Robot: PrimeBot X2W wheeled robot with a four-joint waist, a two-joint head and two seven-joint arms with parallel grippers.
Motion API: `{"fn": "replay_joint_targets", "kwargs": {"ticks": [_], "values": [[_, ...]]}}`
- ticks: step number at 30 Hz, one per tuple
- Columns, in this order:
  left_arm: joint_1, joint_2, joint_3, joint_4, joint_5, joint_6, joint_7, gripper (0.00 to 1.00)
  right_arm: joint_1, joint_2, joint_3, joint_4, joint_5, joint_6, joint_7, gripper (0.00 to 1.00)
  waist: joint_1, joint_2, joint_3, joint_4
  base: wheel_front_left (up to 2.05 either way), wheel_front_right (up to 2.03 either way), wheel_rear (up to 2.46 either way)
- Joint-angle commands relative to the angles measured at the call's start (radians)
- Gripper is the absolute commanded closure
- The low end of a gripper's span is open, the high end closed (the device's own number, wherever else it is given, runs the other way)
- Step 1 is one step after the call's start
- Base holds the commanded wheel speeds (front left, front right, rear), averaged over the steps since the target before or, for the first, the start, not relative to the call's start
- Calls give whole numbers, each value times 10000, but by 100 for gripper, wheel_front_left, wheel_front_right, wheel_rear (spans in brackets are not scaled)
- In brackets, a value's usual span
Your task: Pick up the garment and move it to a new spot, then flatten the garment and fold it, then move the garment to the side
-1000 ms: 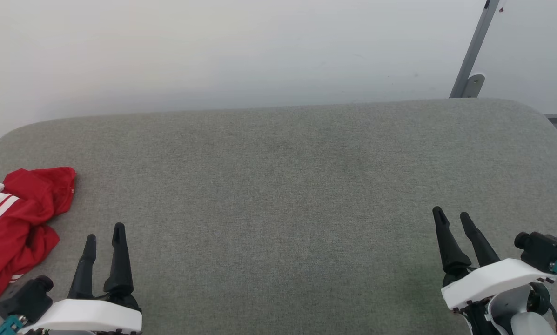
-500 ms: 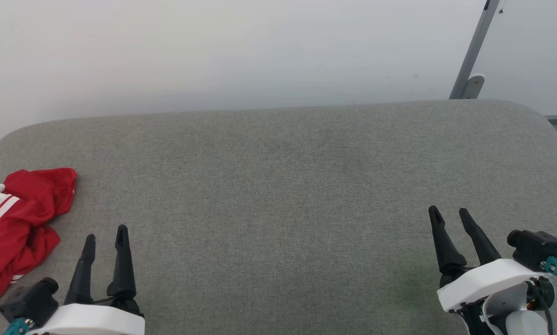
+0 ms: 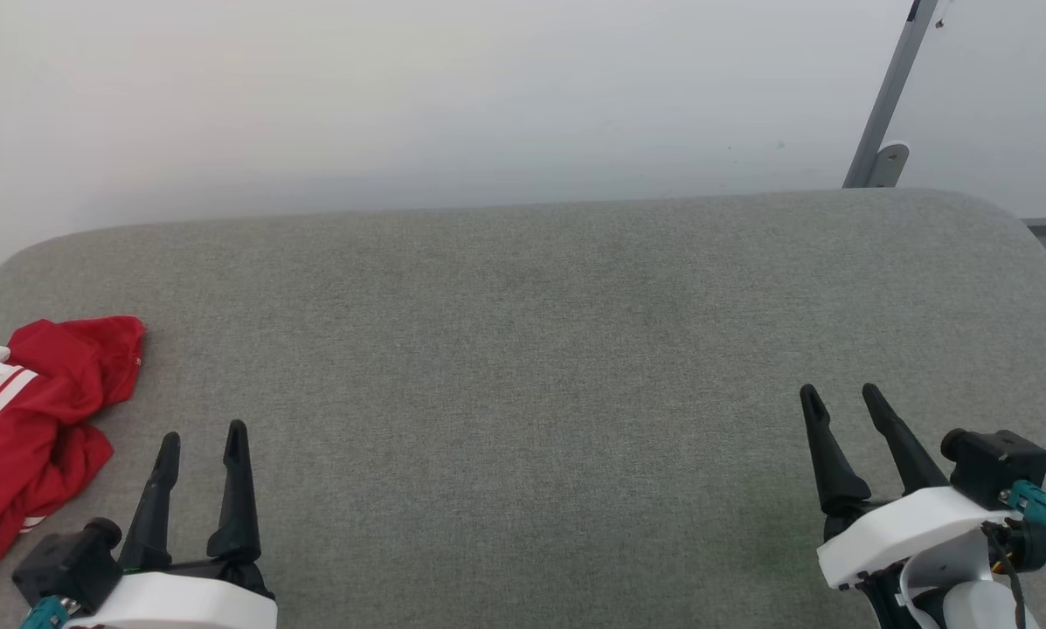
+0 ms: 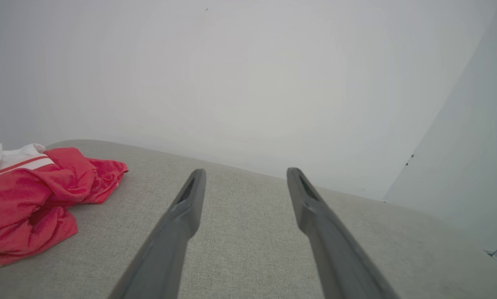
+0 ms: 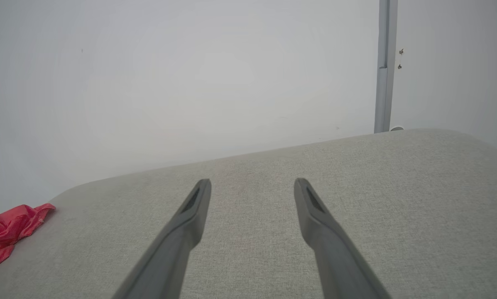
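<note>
The garment (image 3: pixel 38 419), red cloth with a white, red-striped sleeve, lies crumpled at the far left edge of the grey fabric table (image 3: pixel 523 349). In the left wrist view the garment (image 4: pixel 32 199) sits left of my fingers; the right wrist view catches the garment (image 5: pixel 7 230) far to the left. My left gripper (image 3: pixel 201 437) hovers open at the lower left, just right of the cloth and apart from it, nothing between its fingers. My right gripper (image 3: pixel 837 393) stands open and empty at the lower right, far from the garment.
A pale wall (image 3: pixel 400 105) rises right behind the table's rounded far edge. A grey metal post (image 3: pixel 890 96) leans at the back right corner. The table's rounded corners drop off at left and right.
Both grippers have crept slightly inward. The left one moved a little right, the right one a little left and forward. The garment lies as before.
</note>
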Motion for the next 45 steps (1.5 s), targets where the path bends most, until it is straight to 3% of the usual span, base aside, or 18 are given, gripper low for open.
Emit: {"fn": "replay_joint_targets", "kwargs": {"ticks": [1,18,31,45], "values": [[90,60,-42,-82,230,-27,-73,0,-93,-40,42,-103,-238,-3,-89,0,0,0,-7,1,0,0,0],[233,298,-186,-172,1118,-34,-377,0,-113,-83,58,-187,-1387,-3,-388,0,0,0,-77,23,0,0,0],[191,249,-125,-14,944,-35,-377,0,-33,-50,-23,-178,-1347,-3,-476,0,0,0,-117,100,0,0,0],[-39,101,633,460,1191,164,-375,0,-392,-158,922,-71,-1163,-3,-182,0,0,0,-312,1506,0,0,0]]}}
